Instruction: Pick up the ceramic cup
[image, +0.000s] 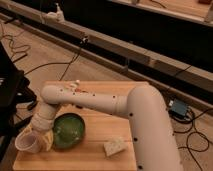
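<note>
My gripper (42, 138) is coming down at the near left corner of the table (90, 159), close to the white cup (26, 143). The jaws are open and not yet grasping the cup. The cup stands upright on the wood with its round rim open to the top. It is close to the left edge of the table and just beside the green bowl (69, 131). My gripper sits between these two, at the right side of the cup, with the bowl rim just next to it.

From there my arm (100, 102) goes up and to the right across the table. A pale wedge-shaped piece (115, 147), maybe a sponge, lies on the other side of the bowl, well apart from the cup.

I judge that the step in hand is the reach: the open gripper is still coming down to the cup, and the cup is not yet lifted. The next move calls for a firm hold around the cup wall and then a straight lift. The wall is smooth and a little tapered, so it could slip. A sideways push could send it over the near edge — or knock the bowl.
</note>
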